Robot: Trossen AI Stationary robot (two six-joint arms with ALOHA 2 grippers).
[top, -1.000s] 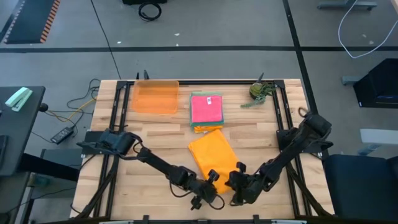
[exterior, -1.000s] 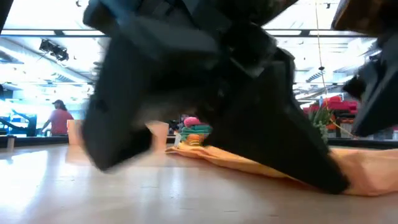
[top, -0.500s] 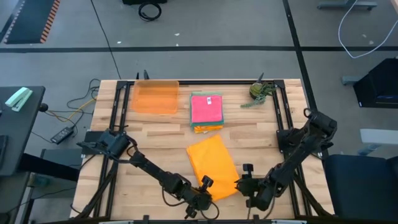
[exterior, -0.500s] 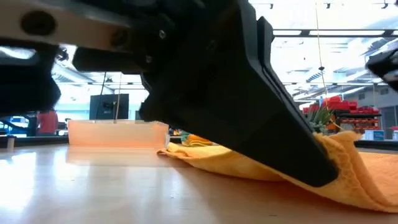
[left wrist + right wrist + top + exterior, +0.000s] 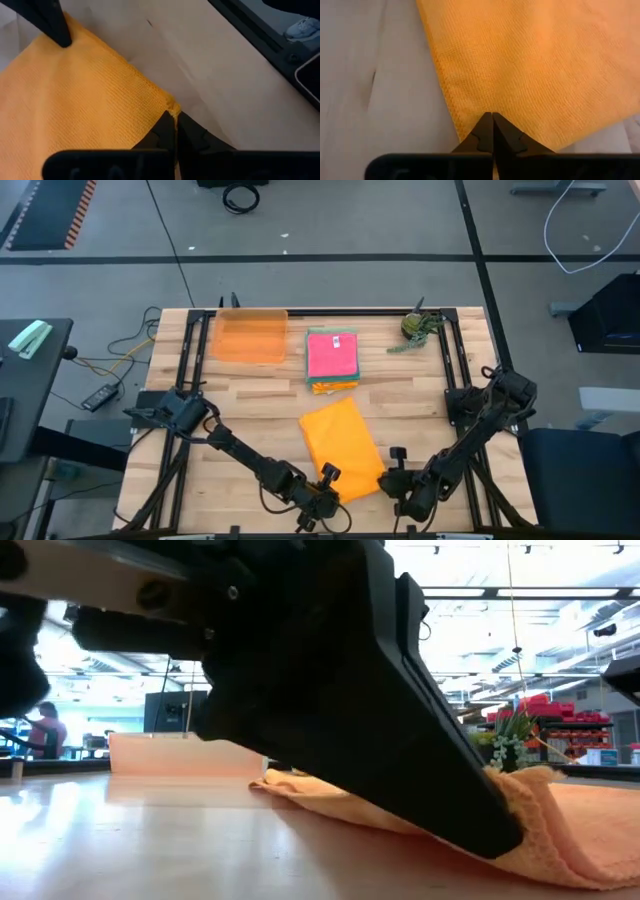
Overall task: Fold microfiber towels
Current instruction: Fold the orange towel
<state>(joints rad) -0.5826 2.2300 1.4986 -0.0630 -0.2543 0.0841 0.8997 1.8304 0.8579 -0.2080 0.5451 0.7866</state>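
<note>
An orange microfiber towel [image 5: 341, 444] lies spread on the wooden table, near its front edge. My left gripper [image 5: 326, 481] is shut at the towel's near left corner. My right gripper [image 5: 391, 469] is shut at its near right corner. In the low view a dark finger [image 5: 400, 730] stands close in front, and the towel's near edge [image 5: 530, 795] rises a little beside it. A stack of folded towels, pink on top [image 5: 332, 357], rests flat on the table farther back. My left gripper pinches the orange towel's near left corner [image 5: 169, 106] between its two shut fingers, coming in low and slanting from the table's near side. The rest of the towel lies flat on the table; one layer or several, I cannot tell. My right gripper pinches the towel's edge [image 5: 481, 109] close to the near right corner between its two shut fingers, coming in low from the near right. The corner is slightly raised and the rest of the towel lies on the table.
A translucent orange tray [image 5: 250, 335] stands at the far left of the table. A small green plant [image 5: 417, 327] stands at the far right. Bare wood lies to the left and right of the orange towel. A person [image 5: 45, 730] shows far off in the room.
Both grippers have gone toward the table's near edge with the towel's near corners. The towel's near end has spread out and drawn nearer, and its far end has slid a little the same way. In the last half second little has moved.
</note>
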